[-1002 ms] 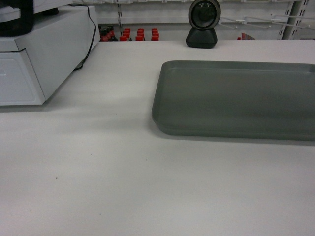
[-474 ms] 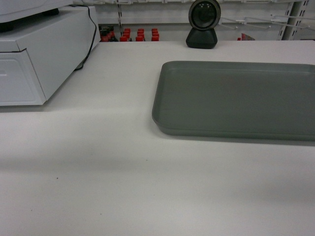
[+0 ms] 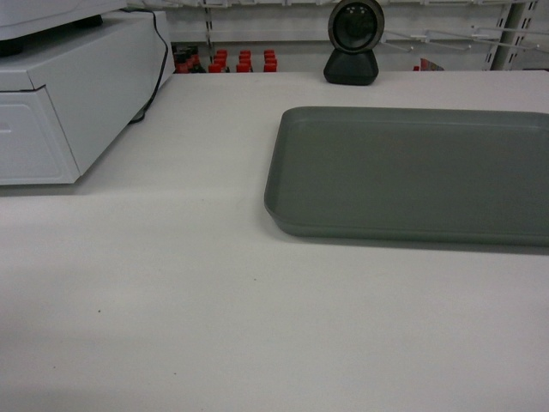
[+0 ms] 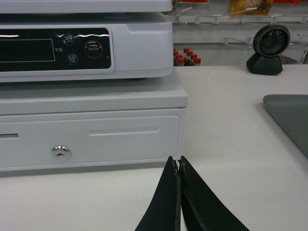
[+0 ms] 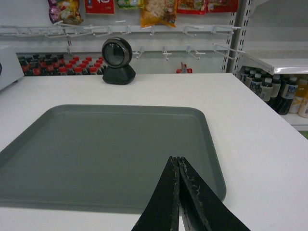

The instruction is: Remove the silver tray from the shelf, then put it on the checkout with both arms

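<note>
The silver tray (image 3: 412, 172) lies flat on the white checkout (image 3: 171, 283), right of the middle and running off the right edge of the head view. Neither gripper shows in the head view. In the right wrist view my right gripper (image 5: 177, 159) is shut with nothing in it, above the near right part of the tray (image 5: 106, 149). My left gripper (image 4: 179, 160) is also shut and empty; it hangs over the bare checkout (image 4: 231, 125) in front of the cash drawer, with the tray's corner (image 4: 291, 118) off to its right. A white shelf (image 5: 276, 62) stands at the far right.
A white cash register on its drawer (image 3: 69, 94) fills the left rear of the checkout. A black round scanner (image 3: 353, 43) stands at the far edge. Red-capped bottles (image 3: 232, 62) and peg hooks lie behind, and dark bottles (image 5: 274, 91) stand under the shelf.
A dark shape at the top left corner of the head view has gone out of view. The tray has not moved.
</note>
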`<state>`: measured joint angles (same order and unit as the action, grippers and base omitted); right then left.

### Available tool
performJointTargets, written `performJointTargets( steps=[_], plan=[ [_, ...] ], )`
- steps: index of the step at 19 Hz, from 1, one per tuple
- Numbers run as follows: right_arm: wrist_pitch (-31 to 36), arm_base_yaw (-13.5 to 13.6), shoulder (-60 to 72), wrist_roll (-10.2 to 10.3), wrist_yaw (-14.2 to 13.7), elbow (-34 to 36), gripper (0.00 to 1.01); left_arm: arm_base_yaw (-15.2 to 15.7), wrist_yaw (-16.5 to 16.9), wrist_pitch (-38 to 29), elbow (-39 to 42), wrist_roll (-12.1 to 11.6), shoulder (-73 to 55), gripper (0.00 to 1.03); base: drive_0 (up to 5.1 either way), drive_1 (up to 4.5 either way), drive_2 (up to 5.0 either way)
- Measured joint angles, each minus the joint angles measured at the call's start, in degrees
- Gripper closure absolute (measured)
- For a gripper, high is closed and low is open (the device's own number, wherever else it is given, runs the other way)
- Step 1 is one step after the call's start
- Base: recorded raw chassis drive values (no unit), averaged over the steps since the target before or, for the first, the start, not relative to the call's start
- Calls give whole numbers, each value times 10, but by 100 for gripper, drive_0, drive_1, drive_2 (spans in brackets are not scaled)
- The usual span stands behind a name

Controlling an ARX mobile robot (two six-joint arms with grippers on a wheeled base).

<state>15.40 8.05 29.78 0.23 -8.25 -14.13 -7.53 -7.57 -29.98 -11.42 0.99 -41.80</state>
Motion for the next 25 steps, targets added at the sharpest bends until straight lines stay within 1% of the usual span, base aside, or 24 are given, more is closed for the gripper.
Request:
performJointTargets(
  steps=[2, 3, 4, 5, 6, 7, 8, 11, 13, 14, 15, 16, 17, 18, 19, 21, 23, 25],
  plan=[
    [5, -15, -28, 0, 15, 26, 99, 14, 12, 7, 21, 0, 32, 102, 0, 0, 0],
    [1, -30, -39, 0, 33, 39, 99, 21, 19, 14, 32, 0, 49, 102, 0, 0, 0],
    [-2, -63, -49, 0, 70, 50, 99, 30, 30, 19, 41, 0, 61, 102, 0, 0, 0],
    [-2, -85, -60, 0, 74, 60, 99, 63, 67, 28, 49, 0, 77, 102, 0, 0, 0],
    [-4, -84, -70, 0, 77, 67, 99, 76, 66, 34, 56, 0, 90, 102, 0, 0, 0],
    [-6, -80, -83, 0, 83, 75, 99, 78, 70, 42, 62, 0, 106, 102, 0, 0, 0],
    [-8, -81, -91, 0, 83, 79, 99, 76, 75, 49, 68, 0, 120, 102, 0, 0, 0],
    [-21, -81, -118, 0, 83, 98, 99, 74, 76, 77, 83, 0, 159, 102, 0, 0, 0],
    [-45, -81, -161, 0, 83, 114, 99, 74, 76, 100, 108, 0, 213, 102, 0, 0, 0],
    [-55, -81, -179, 0, 83, 121, 99, 74, 75, 126, 108, 0, 242, 102, 0, 0, 0],
    [-42, -81, -189, 0, 83, 134, 99, 74, 76, 131, 108, 0, 254, 102, 0, 0, 0],
    [-59, -81, -197, 0, 83, 135, 99, 74, 76, 141, 108, 0, 261, 102, 0, 0, 0],
    [-55, -81, -199, 0, 83, 135, 99, 74, 76, 151, 108, 0, 268, 102, 0, 0, 0],
    [-100, -81, -227, 0, 82, 134, 99, 74, 76, 158, 108, 0, 276, 102, 0, 0, 0],
    [-158, -81, -273, 0, 83, 134, 99, 74, 74, 168, 108, 0, 285, 102, 0, 0, 0],
    [-145, -81, -296, 0, 84, 133, 99, 74, 75, 177, 108, 0, 296, 102, 0, 0, 0],
    [-162, -81, -296, 0, 82, 134, 99, 74, 75, 188, 108, 0, 308, 102, 0, 0, 0],
    [-155, -81, -296, 0, 83, 134, 99, 74, 75, 200, 108, 0, 318, 102, 0, 0, 0]
  ],
)
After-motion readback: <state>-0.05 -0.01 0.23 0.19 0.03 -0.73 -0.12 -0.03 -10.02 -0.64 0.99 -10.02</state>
